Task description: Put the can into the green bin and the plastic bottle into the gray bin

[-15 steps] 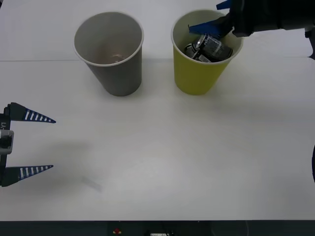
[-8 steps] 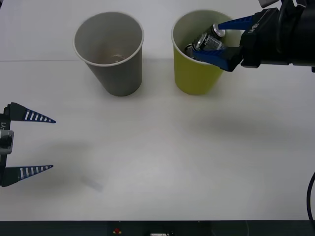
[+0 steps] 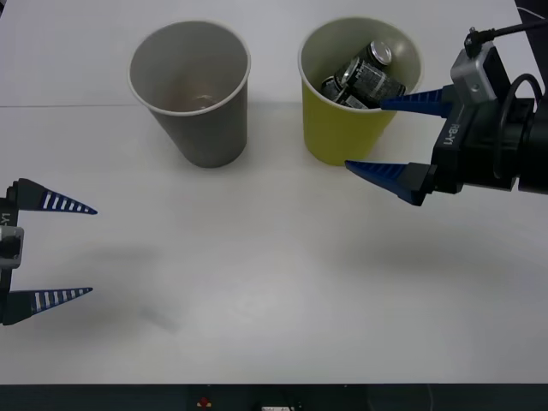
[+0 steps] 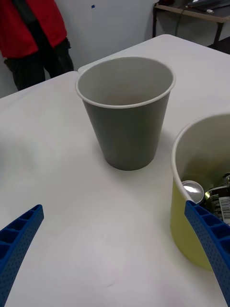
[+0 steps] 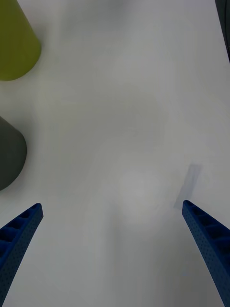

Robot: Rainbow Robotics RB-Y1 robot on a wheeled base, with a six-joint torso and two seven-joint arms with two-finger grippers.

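Note:
The black can [image 3: 370, 75] lies tilted inside the green bin [image 3: 338, 137], on top of other cans, its shiny top [image 4: 192, 188] just under the rim. My right gripper [image 3: 364, 134] is open and holds nothing, hovering just in front and to the right of the green bin [image 4: 191, 240]. The gray bin [image 3: 205, 128] stands upright to the left of the green one, and its pale inside [image 4: 127, 86] holds no object that I can make out. The plastic bottle is out of view. My left gripper [image 3: 92, 251] is open over the table's left edge.
White table [image 3: 274, 282] with bare room in front of both bins. A faint smudge [image 5: 190, 184] marks the surface near the left gripper. A person in red stands beyond the table's far edge [image 4: 33, 29], touching nothing.
The right gripper drew out of the green bin toward the front right, leaving the can in the bin. The left arm stayed still.

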